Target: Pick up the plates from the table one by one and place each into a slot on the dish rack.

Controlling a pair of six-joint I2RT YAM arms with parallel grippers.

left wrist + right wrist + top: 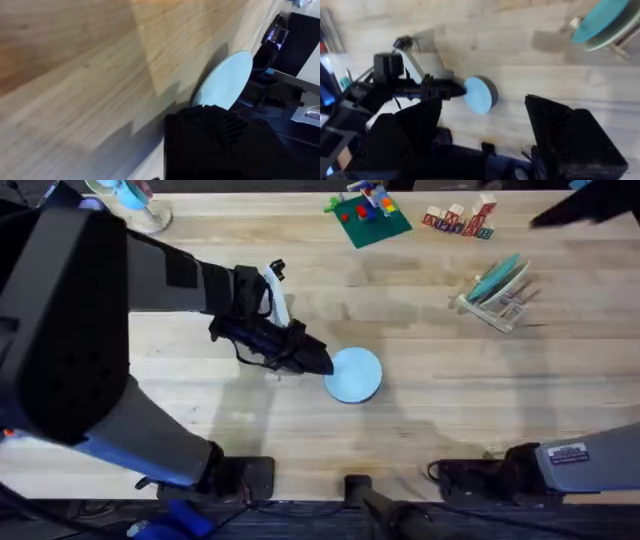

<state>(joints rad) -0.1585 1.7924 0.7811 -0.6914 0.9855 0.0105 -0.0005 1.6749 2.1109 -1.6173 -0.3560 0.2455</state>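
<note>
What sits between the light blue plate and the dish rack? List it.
Nothing: bare table runs from the light blue plate to the dish rack, seen overhead.

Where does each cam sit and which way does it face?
Overhead: above the arm bases, looking down and forward over the table; both arms show.
Left wrist: on the left arm, close over the light blue plate.
Right wrist: on the right arm, its open right claw low in view, facing the left claw.
All share the plate.
</note>
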